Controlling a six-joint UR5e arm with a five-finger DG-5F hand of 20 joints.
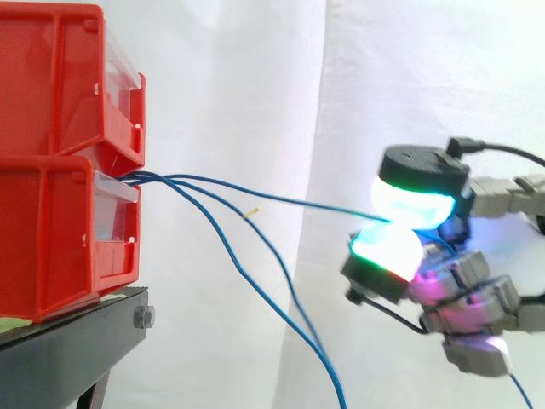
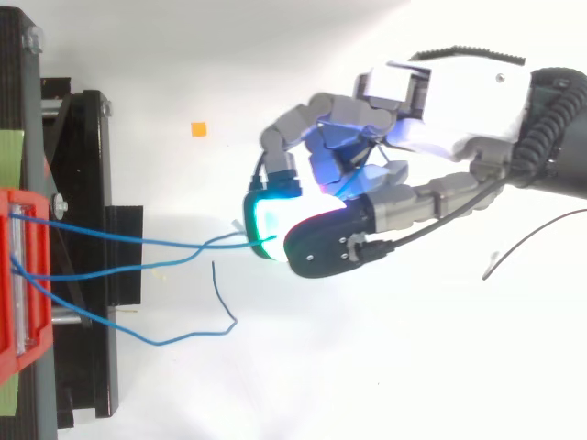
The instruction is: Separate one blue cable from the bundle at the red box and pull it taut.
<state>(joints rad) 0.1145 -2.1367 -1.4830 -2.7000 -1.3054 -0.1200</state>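
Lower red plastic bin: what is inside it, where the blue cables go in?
Thin blue cables pass over its clear front panel into the lower red plastic bin. Their ends inside are covered by the red walls. The robot hand pinches one.

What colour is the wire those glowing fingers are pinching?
Blue. The wire shows best in the side view, running from the red boxes to the fingers.

A brightly lit white curtain point(image 1: 255, 77) hangs in soft folds across the far side of my workspace. At left stands a black stand point(image 1: 68, 358) with a bolt at its corner. A small orange square point(image 2: 198, 129) lies near it on the white surface point(image 2: 385, 385) below.
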